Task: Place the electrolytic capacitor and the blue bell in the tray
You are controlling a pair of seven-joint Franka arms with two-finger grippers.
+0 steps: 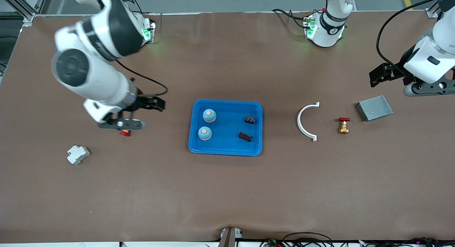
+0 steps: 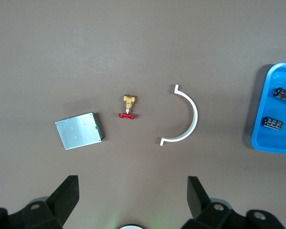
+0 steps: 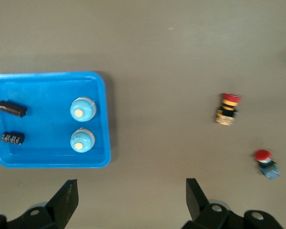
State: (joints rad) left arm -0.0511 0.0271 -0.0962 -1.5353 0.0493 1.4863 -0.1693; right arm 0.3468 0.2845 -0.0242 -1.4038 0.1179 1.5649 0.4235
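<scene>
The bright-blue tray [image 1: 227,147] lies mid-table. In it stand two blue bells [image 1: 209,115] [image 1: 204,133] and lie two dark electrolytic capacitors [image 1: 250,119] [image 1: 245,136]. The right wrist view shows the tray [image 3: 43,90], the bells [image 3: 83,109] [image 3: 82,140] and the capacitors [image 3: 12,109] [image 3: 13,138]. My right gripper [image 1: 156,103] [image 3: 131,191] is open and empty, over bare table beside the tray toward the right arm's end. My left gripper [image 1: 378,76] [image 2: 132,191] is open and empty, over bare table near the grey box at the left arm's end.
A white curved clamp [image 1: 306,122], a brass valve with a red handle [image 1: 343,125] and a grey metal box [image 1: 374,108] lie toward the left arm's end. A red push button [image 1: 124,133] and a white breaker [image 1: 78,154] lie toward the right arm's end.
</scene>
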